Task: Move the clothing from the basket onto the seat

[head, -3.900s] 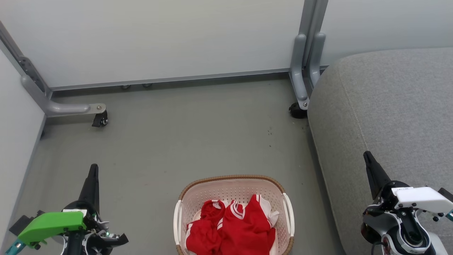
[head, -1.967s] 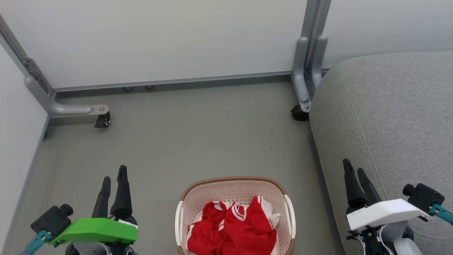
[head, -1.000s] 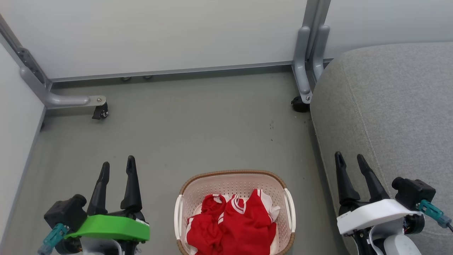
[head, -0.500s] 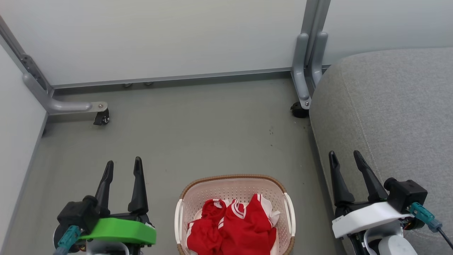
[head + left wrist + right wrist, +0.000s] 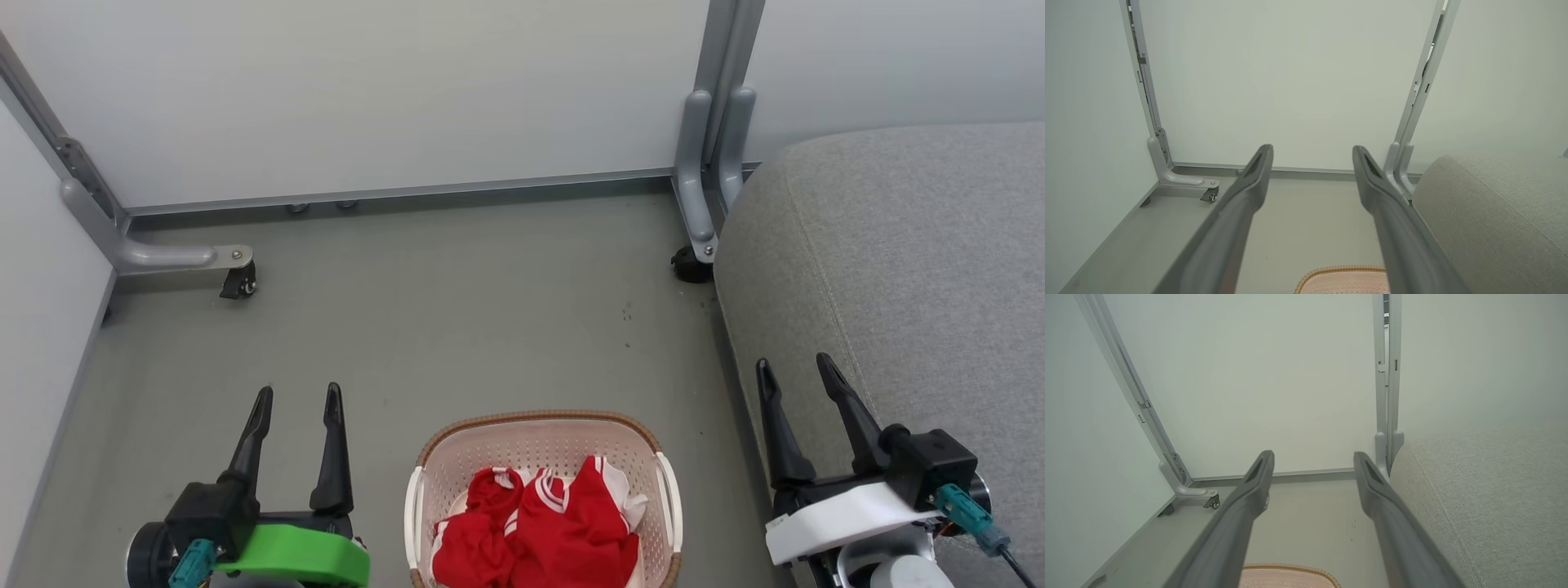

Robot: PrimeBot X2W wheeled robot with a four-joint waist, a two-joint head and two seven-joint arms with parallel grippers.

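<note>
Moved: left pincer [image 5: 299, 389] and right pincer [image 5: 792, 361], now nearer basket [image 5: 539, 416]; each spread wide, empty. Clothing [image 5: 539, 531] in basket, between them, at floor's [image 5: 457, 327] near edge.

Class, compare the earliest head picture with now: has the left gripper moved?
Yes. The left gripper has shifted right, closer to the basket, and its fingers have spread open.

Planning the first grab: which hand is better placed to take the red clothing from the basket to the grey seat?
Probably right. Both hands are open, flanking the basket, but the right hand sits by the seat; the left hand would carry the clothing across.
</note>
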